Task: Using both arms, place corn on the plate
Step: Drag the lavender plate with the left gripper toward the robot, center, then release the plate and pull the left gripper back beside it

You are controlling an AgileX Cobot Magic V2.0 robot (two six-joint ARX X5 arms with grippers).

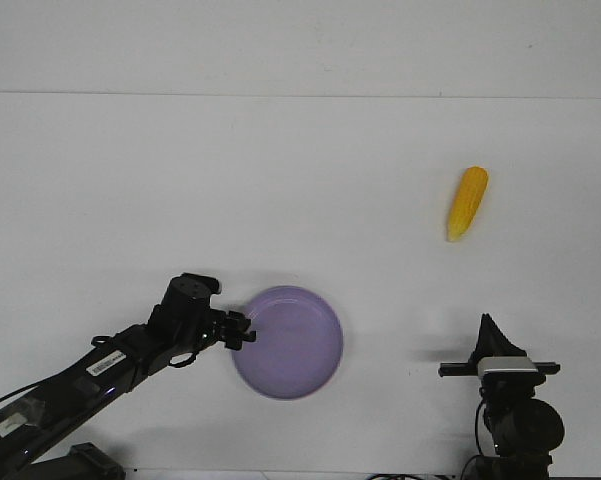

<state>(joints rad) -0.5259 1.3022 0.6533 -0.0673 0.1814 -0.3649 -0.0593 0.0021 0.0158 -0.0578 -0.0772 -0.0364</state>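
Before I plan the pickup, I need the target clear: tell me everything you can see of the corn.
The corn is a husked cob, yellow with orange-yellow kernels, tapering to a point at its near end. It lies flat on the white table, slightly slanted, far right, well beyond and to the right of the plate. Nothing touches it; both end effectors are far off.

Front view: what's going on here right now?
The left gripper sits at the left rim of the lavender plate; it may be gripping the rim or not, the jaws are too small to read for certain. The plate holds nothing. The corn lies untouched on the white table, further back and to the right. The right gripper is low near the front edge, pointing toward the corn and well short of it.
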